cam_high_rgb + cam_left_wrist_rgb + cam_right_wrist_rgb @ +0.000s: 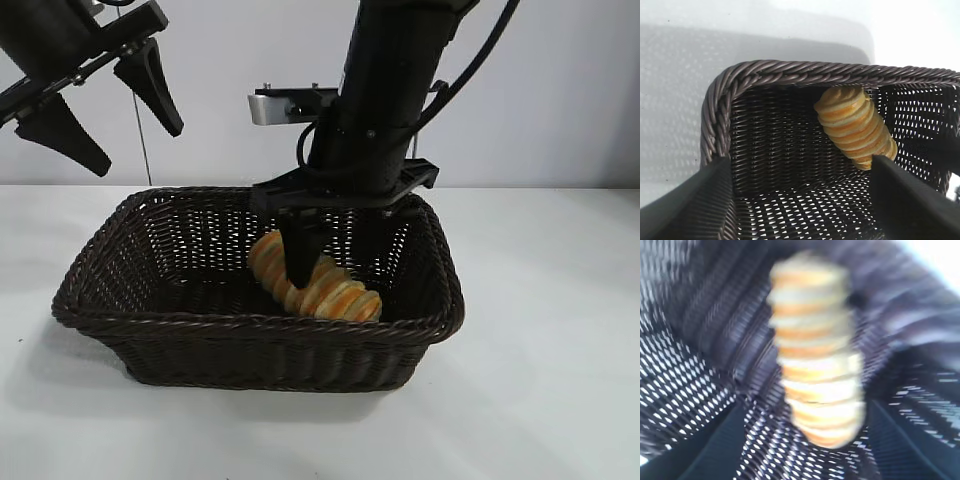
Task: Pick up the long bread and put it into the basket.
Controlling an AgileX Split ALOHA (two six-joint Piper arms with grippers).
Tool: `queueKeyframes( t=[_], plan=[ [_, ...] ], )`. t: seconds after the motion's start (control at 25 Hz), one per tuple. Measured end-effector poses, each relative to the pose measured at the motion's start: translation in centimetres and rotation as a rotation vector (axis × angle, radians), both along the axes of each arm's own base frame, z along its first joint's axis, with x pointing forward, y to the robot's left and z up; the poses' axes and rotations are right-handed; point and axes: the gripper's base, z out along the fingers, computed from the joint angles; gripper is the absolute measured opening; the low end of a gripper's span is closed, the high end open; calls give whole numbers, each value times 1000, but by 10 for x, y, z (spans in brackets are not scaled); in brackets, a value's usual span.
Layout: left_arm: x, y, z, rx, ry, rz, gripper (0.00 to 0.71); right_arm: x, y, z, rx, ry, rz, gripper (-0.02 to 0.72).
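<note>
At upper left, the left pincer (105,110) hangs parked and spread wide above the large dark brown woven wicker basket (150,335) on the white counter (560,400). Inside the basket's right half lies the long golden-yellow bread with orange-brown and pale ridged stripes (335,295), resting on the floor, one end near the front wall. The right pincer (335,262) straddles it, fingers released. The sound move now: lift straight up, clear of loaf and braided rim, without nudging either.
</note>
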Motion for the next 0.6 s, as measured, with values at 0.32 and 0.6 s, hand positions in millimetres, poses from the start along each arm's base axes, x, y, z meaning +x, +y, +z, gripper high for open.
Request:
queueKeyframes(
  t=[0.32,0.6],
  plan=[
    [0,0,0,0,0,0,552,26,-29,46,51,-27,-84,508],
    [0,0,0,0,0,0,552,33,-37,66,74,-66,-104,508]
  ],
)
